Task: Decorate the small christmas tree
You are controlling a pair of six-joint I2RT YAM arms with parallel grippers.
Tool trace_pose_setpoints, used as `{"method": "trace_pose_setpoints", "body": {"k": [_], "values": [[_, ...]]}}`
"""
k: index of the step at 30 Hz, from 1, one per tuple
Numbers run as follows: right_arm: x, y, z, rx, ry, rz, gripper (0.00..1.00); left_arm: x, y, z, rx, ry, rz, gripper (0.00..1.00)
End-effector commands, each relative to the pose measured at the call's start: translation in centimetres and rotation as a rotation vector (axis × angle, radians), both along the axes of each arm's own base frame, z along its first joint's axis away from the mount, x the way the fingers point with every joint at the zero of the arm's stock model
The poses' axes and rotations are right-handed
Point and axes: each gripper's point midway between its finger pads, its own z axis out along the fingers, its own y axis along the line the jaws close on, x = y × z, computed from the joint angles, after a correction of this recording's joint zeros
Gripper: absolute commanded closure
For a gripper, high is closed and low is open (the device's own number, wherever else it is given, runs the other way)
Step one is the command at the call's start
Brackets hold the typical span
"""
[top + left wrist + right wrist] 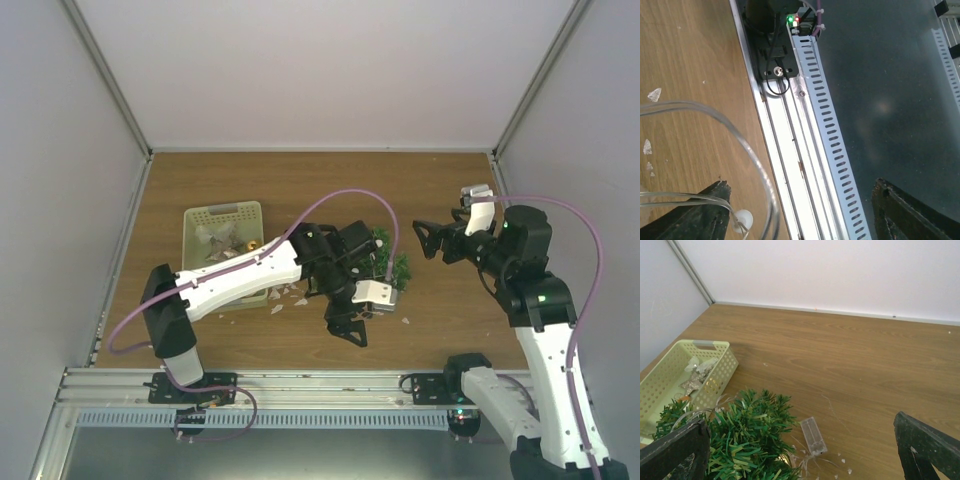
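Small christmas tree (747, 440) near wide-open empty right claw (801, 424), left claw (800, 189) also parted, holding nothing

White walls (330, 70) enclose a brown wooden table (300, 180) edged by a metal rail (320, 385).

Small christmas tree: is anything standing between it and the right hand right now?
Nothing visible blocks it. The open right hand faces the small christmas tree with only a strip of table between them. A clear box lies flat beside the tree, and the left hand is on the tree's opposite side.
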Motion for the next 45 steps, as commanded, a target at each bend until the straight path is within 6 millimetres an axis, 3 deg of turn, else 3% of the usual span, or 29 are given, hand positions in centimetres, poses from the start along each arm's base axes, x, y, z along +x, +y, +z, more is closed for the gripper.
{"method": "trace_pose_setpoints", "body": {"k": [1, 6, 8, 13, 20, 31, 37, 42, 45], "values": [[0.1, 0.3, 0.3, 0.010, -0.015, 0.012, 0.01, -1.1, 0.8, 0.5, -0.002, 0.003, -0.020, 0.20], [0.1, 0.3, 0.5, 0.010, -0.017, 0.013, 0.00, -2.0, 1.1, 0.7, -0.002, 0.028, -0.049, 0.11], [0.0, 0.2, 0.5, 0.006, -0.015, 0.011, 0.00, -2.5, 1.5, 0.3, 0.021, 0.036, -0.062, 0.02], [0.1, 0.2, -0.1, 0.002, 0.002, 0.010, 0.00, -3.0, 2.2, -0.2, 0.050, -0.008, -0.076, 0.01], [0.3, 0.3, -0.1, -0.002, 0.007, 0.019, 0.00, 0.0, 2.9, -1.4, 0.135, -0.186, 0.012, 0.01], [0.4, 0.3, -0.3, -0.005, 0.013, 0.016, 0.00, 3.7, 4.8, -0.5, 0.159, -0.439, 0.096, 0.01], [0.5, 0.3, -0.3, -0.007, 0.014, 0.017, 0.00, 3.9, 5.2, 3.4, 0.094, -0.511, 0.086, 0.01], [0.8, 0.4, -0.4, -0.010, 0.016, 0.017, 0.00, 6.2, 6.8, 7.3, 0.035, -0.672, 0.144, 0.01], [1.0, 0.4, -0.3, -0.009, 0.014, 0.017, 0.00, 6.4, 7.2, 10.0, -0.037, -0.707, 0.161, 0.01]]}}
